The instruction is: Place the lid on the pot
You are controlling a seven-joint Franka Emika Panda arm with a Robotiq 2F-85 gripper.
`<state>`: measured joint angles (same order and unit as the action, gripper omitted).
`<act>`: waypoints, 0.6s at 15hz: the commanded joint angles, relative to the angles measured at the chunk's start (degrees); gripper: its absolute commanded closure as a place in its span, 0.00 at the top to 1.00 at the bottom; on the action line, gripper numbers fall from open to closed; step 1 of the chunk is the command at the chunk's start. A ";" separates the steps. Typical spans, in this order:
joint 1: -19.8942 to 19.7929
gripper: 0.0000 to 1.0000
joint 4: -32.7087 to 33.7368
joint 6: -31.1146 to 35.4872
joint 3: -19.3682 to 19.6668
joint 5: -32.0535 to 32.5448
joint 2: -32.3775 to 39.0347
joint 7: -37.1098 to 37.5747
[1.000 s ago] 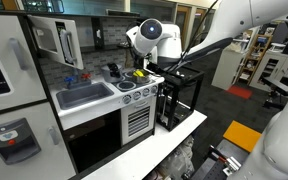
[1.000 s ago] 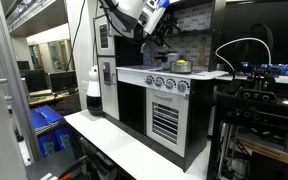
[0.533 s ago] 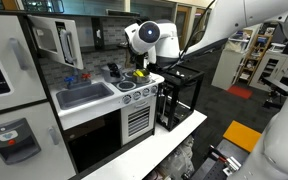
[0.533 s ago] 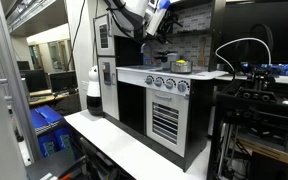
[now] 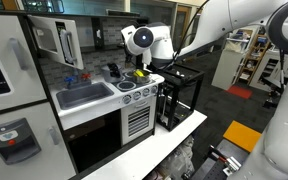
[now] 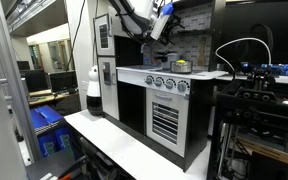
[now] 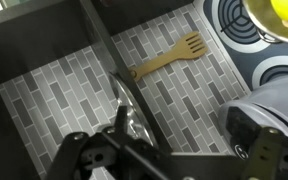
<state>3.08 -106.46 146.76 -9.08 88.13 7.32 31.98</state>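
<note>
**Operator:** Report the lid position.

**Technician:** The lid point(image 7: 131, 108) is off the pot. In the wrist view it shows edge-on as a thin, tilted silvery disc rising from between the fingertips.

**Operator:** Tool condition?

**Technician:** The gripper point(image 7: 136, 138) has its jaws wide open and is not holding the lid. In both exterior views the white arm point(image 5: 214, 35) carries the gripper above the stove top, clear of it.

**Operator:** Pot position?

**Technician:** The pot point(image 7: 275, 9) is in the upper right corner of the wrist view, cut by the frame edge. Yellow shows inside its silvery rim. It rests on a ringed burner point(image 7: 234, 35), well apart from the lid.

**Operator:** Adjacent items?

**Technician:** A wooden fork point(image 7: 170, 57) lies against the brick-patterned panel point(image 7: 184, 100), between the lid and the burner. In an exterior view, a darker vessel with a handle point(image 5: 114, 71) stands near the pot on the side toward the sink basin point(image 5: 84, 96). A row of knobs point(image 5: 136, 93) runs along the stove front, below the burners.
</note>
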 commanded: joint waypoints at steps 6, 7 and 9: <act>-0.30 1.00 -0.55 0.24 0.15 -0.99 -0.21 -0.71; -0.54 1.00 -0.83 0.91 0.28 -1.25 -0.32 -0.68; -0.91 1.00 -1.24 1.61 0.41 -1.53 -0.56 -1.27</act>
<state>2.88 -106.62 146.77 -9.06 87.56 7.36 31.99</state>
